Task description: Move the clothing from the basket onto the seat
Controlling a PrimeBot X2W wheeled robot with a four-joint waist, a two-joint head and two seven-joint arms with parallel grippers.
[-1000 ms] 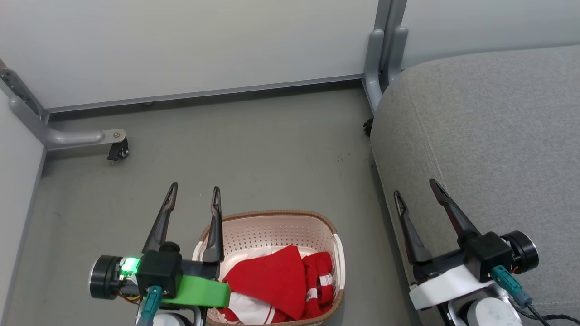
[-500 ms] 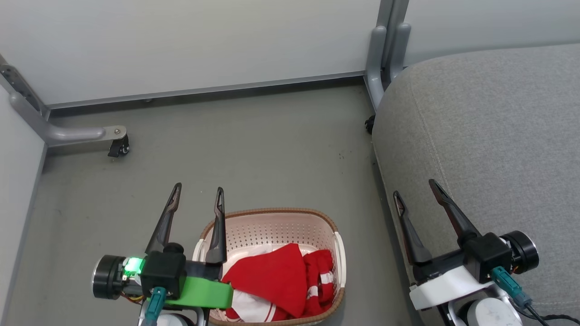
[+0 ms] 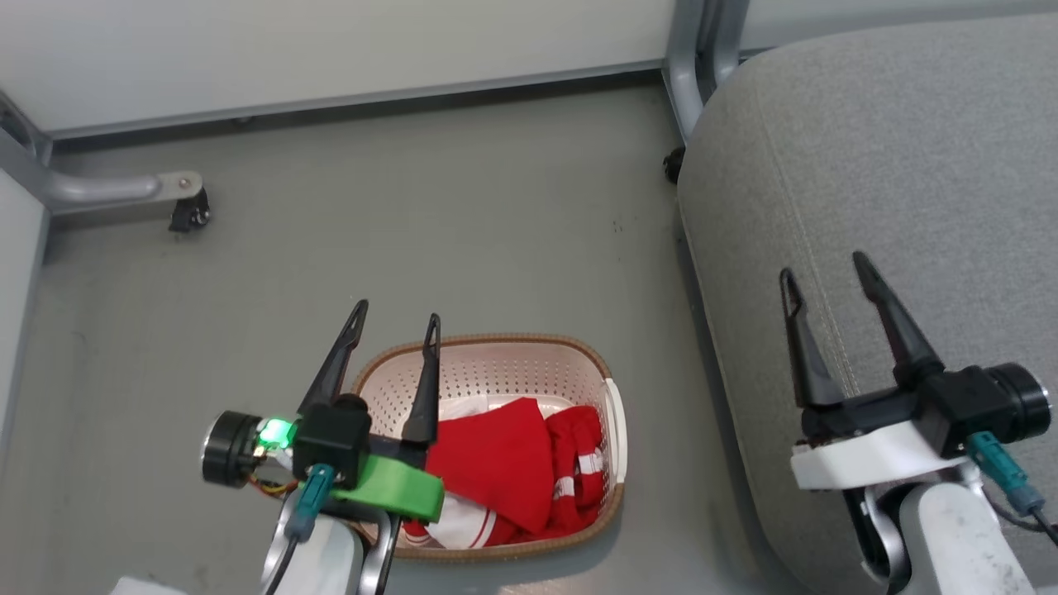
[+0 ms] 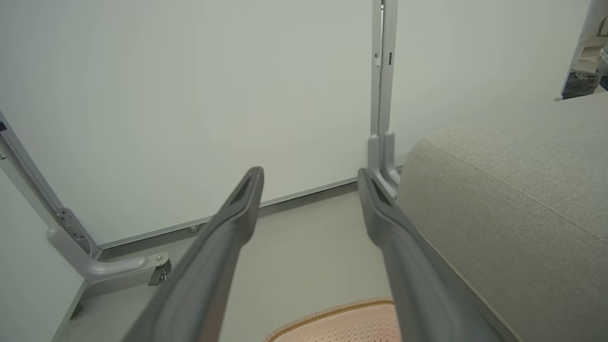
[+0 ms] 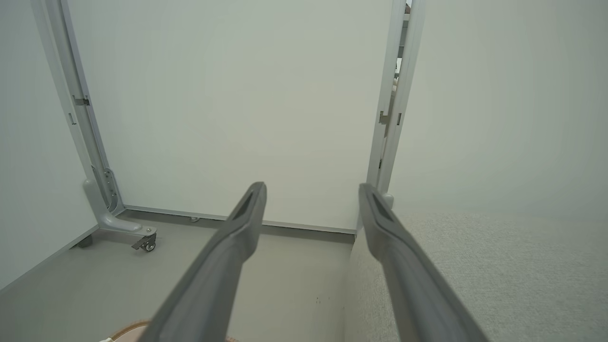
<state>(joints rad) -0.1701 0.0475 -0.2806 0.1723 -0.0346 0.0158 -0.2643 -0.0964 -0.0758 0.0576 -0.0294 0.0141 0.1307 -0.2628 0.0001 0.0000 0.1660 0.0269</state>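
Red clothing (image 3: 504, 471) with white stripe trim lies bunched in the cream perforated basket (image 3: 529, 368), which stands on the floor in the head view. My left gripper (image 3: 397, 318) hangs open above the basket's left rim, nothing between its fingers. The grey seat (image 3: 893, 165) fills the right side, and my right gripper (image 3: 822, 268) is open over its left part. In the left wrist view the left gripper (image 4: 311, 178) is open, with the basket's rim (image 4: 332, 311) at the bottom and the seat (image 4: 513, 199) on the right. The right gripper (image 5: 313, 190) stands open, the seat (image 5: 475, 266) below it.
White partition panels (image 3: 331, 41) close off the back and left. A grey metal foot with a caster (image 3: 186, 211) juts out at the back left, and a grey post (image 3: 698, 49) stands by the seat's far corner. Grey floor (image 3: 455, 207) lies beyond the basket.
The whole head view has shifted, so the camera moved. Both grippers sit higher in the picture and stay open. The clothing lies unmoved in the basket.
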